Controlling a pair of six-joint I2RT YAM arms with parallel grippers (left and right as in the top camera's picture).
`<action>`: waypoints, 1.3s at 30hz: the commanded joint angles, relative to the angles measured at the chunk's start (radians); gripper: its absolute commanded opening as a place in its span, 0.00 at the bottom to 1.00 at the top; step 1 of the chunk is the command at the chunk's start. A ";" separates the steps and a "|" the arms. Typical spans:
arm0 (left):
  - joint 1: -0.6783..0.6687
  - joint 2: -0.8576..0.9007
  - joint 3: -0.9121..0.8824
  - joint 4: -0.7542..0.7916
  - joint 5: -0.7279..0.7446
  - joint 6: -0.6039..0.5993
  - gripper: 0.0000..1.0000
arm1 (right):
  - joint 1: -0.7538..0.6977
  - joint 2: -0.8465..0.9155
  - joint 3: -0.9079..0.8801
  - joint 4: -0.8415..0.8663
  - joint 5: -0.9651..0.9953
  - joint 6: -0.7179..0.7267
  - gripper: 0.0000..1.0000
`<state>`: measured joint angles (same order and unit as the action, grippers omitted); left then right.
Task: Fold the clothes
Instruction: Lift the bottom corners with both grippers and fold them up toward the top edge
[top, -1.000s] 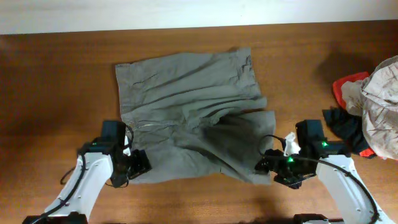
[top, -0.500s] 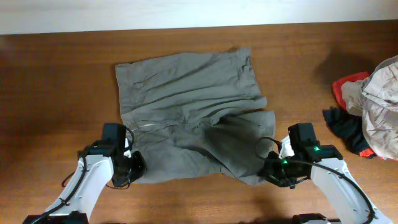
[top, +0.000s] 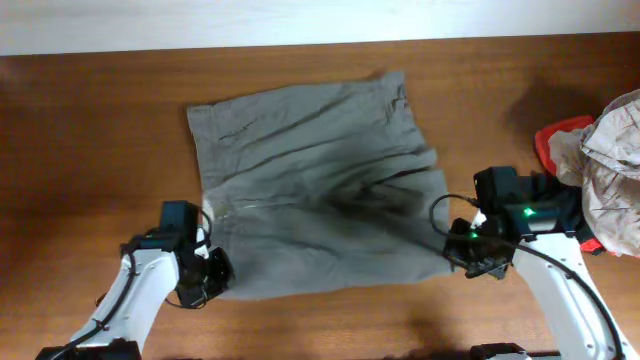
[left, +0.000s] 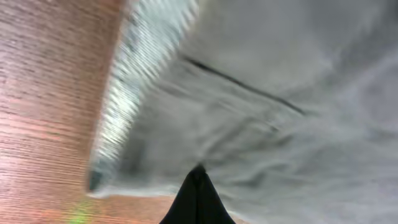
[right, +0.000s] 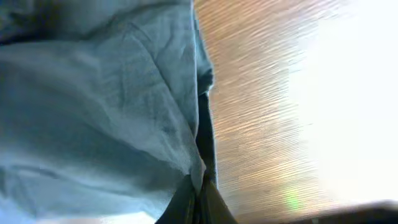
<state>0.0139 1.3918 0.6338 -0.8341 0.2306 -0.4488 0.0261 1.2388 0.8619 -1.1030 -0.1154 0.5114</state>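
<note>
A grey pair of shorts (top: 315, 180) lies spread on the brown table (top: 90, 150). My left gripper (top: 208, 272) is shut over the near left corner of the shorts (left: 261, 112), the closed fingers (left: 196, 198) holding nothing. On the other side, my right gripper (top: 458, 254) is shut on the near right corner, where the fabric (right: 99, 99) runs down between the closed fingers (right: 198, 200). The near edge of the garment runs between the two grippers.
A heap of other clothes (top: 590, 180), red, dark and pale, lies at the table's right edge, close to my right arm. A white wall strip (top: 300, 20) borders the far side of the table.
Both grippers have closed, the right one on its near corner. The right gripper has pulled its corner to the right and away, flattening the dark fold. The left has barely moved.
</note>
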 joint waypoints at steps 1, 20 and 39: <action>0.069 0.003 -0.005 -0.013 0.045 0.047 0.00 | 0.005 -0.003 0.016 -0.016 0.128 -0.008 0.04; 0.154 0.003 -0.024 -0.058 0.215 0.099 0.70 | 0.005 -0.003 0.016 -0.016 0.124 -0.008 0.04; 0.154 0.003 -0.083 0.011 0.157 0.084 0.00 | 0.005 -0.003 0.016 -0.005 0.125 -0.008 0.04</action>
<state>0.1642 1.3918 0.5598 -0.8188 0.3920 -0.3737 0.0261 1.2388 0.8631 -1.1076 -0.0219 0.5072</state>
